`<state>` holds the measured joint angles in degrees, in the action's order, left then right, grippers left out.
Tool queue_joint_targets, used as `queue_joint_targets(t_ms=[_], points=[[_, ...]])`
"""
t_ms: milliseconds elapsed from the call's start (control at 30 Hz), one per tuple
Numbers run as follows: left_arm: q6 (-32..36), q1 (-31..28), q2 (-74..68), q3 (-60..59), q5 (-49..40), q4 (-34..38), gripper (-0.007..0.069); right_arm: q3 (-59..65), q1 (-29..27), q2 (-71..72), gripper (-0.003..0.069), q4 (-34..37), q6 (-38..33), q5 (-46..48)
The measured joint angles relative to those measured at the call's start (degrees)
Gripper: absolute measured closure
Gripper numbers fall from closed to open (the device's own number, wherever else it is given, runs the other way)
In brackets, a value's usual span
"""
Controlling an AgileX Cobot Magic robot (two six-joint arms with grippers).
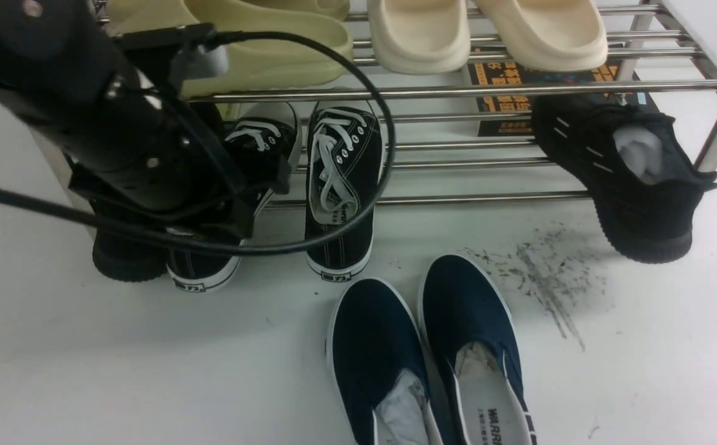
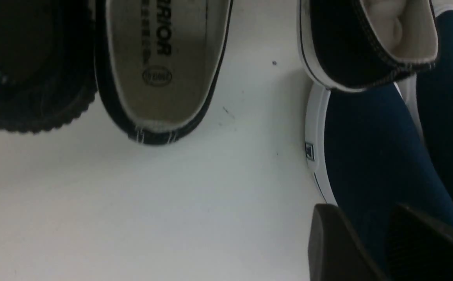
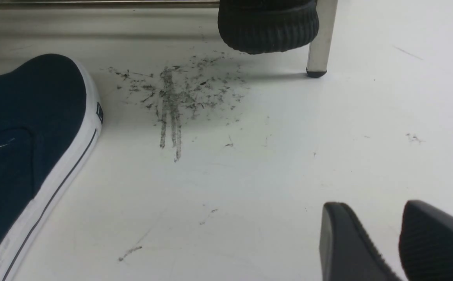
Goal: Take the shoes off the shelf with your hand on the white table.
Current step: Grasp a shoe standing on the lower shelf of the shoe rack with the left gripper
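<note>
plainly parted, left end effector (image 2: 361,218), apart from shoes (image 2: 160,70), above white table (image 2: 152,214)

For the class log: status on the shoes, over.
Left gripper, right gripper open, empty. Canvas sneakers heels over table, toes on shelf. Navy slip-ons crowd front.

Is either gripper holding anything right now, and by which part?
No, nothing is held. The left gripper and the right gripper are both open and empty.

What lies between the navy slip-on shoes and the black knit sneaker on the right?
Only dark grey scuff marks on the white table; nothing else. The front and right wrist views show it.
</note>
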<state>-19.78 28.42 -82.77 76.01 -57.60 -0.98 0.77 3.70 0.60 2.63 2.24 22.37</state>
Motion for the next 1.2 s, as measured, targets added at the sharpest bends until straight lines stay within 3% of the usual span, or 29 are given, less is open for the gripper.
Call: queue_joint_targets(t_ms=[133,300,533,733,1200], points=[[-7.4,3.8,-3.8,2.5,3.7,-8.4,0.0279,0.0,0.0,0.0,0.0421,0.0,0.0,0.0],[-12.3,6.0,-6.8,3.0,8.3,-11.6,0.0235,0.0,0.0,0.0,0.0421,0.0,0.0,0.0],[-17.3,6.6,-11.5,3.0,15.9,-12.8,0.0230,0.0,0.0,0.0,0.0421,0.0,0.0,0.0],[-21.3,6.6,-14.2,3.0,17.4,-16.0,0.0230,0.0,0.0,0.0,0.0420,0.0,0.0,0.0],[-23.0,6.6,-20.6,3.2,22.4,-17.6,0.0232,0.0,0.0,0.0,0.0420,0.0,0.0,0.0]])
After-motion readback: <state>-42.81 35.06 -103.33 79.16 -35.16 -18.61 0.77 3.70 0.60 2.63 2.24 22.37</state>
